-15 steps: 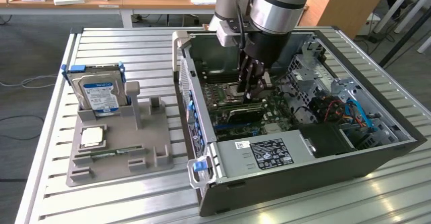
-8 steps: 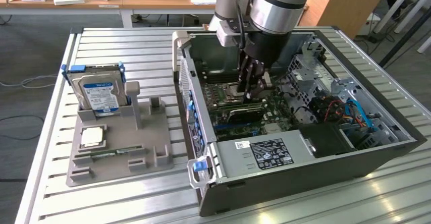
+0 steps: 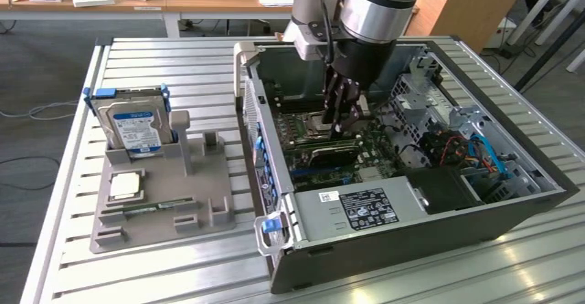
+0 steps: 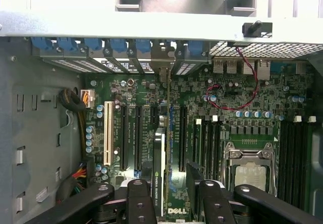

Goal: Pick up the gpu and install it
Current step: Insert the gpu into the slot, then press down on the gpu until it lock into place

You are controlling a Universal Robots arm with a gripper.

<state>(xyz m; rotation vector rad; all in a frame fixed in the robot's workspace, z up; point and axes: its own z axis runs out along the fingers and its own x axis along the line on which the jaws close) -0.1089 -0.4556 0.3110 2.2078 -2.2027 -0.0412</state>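
The gpu stands on edge in a motherboard slot inside the open computer case, its silver bracket end at the case's rear slot row. In the exterior view the gpu appears as a dark card just below my fingers. My gripper hangs straight over the card with its black fingers spread to either side of it. The jaws are open, and I cannot tell whether a pad still touches the card. In the exterior view my gripper reaches down into the middle of the case.
A grey holder on the slatted table at the exterior view's left carries a hard drive in a blue frame, a processor chip and a memory stick. Inside the case are the silver power supply, the processor socket and loose cables.
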